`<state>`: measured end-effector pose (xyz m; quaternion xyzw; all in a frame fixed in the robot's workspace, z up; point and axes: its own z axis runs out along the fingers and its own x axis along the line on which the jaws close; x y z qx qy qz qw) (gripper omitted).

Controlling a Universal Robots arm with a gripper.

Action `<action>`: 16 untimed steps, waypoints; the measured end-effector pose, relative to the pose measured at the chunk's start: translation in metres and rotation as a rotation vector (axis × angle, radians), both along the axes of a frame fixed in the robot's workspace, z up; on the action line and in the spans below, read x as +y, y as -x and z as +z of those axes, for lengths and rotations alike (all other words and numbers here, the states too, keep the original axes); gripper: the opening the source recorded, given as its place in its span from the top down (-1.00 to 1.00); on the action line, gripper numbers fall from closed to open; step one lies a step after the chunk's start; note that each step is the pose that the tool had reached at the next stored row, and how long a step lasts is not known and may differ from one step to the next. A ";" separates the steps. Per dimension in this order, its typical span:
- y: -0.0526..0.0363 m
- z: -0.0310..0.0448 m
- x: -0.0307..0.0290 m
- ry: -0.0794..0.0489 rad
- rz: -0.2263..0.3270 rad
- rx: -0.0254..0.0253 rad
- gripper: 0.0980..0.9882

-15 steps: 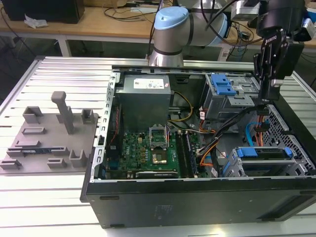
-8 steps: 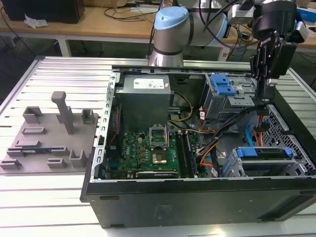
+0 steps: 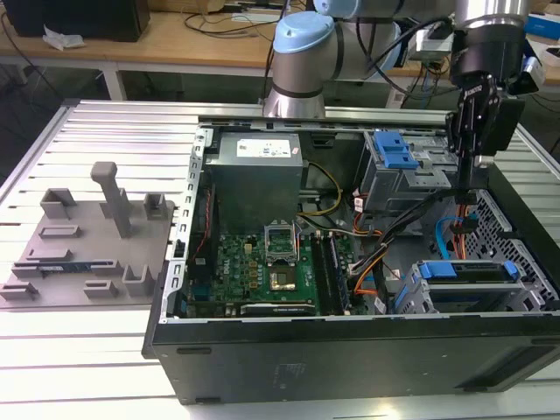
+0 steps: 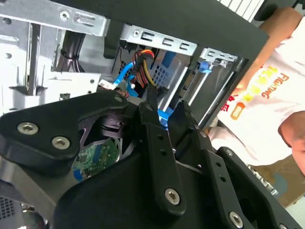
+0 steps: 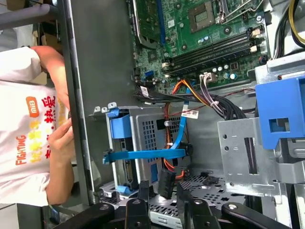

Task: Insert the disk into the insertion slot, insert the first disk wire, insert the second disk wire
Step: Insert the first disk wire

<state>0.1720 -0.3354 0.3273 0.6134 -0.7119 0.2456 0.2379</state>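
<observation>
- Claw [image 4: 167, 109] spread, fingertips apart, poised close to a black wire connector [image 5: 167, 184].
- Motherboard [image 3: 262, 262] lies toward the exterior view's left.
- Disk [image 3: 464, 271] sits inside the insertion slot [image 3: 528, 260], exterior view's right.

1 PC case [image 3: 350, 350], 1 mobo [image 3: 254, 262], 1 PSU [image 3: 258, 175], 1 disk [image 3: 468, 271], 1 grey jig plate [image 3: 79, 254], 1 person [image 5: 28, 138].

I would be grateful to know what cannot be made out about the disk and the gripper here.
1. The disk, exterior view: the metal of the insertion slot hides its label and sockets.
2. The gripper, first wrist view: cut off by the picture's edge; whether it holds the black connector cannot be told.
3. The person's hand, first wrist view: partly behind the case wall.
</observation>
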 end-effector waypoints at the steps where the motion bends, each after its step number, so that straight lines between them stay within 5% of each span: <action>1: 0.0000 -0.0018 -0.0001 0.000 0.000 -0.0002 0.40; 5: -0.0004 -0.0082 -0.0002 0.003 0.000 -0.0003 0.40; 7: -0.0004 -0.0091 -0.0001 0.031 -0.001 -0.0015 0.40; 9: -0.0001 -0.0094 0.0000 0.044 -0.001 -0.0055 0.40; 12: 0.0029 -0.0102 0.0007 0.047 -0.004 -0.0172 0.40; 16: 0.0034 -0.0105 0.0022 0.064 -0.004 -0.0177 0.40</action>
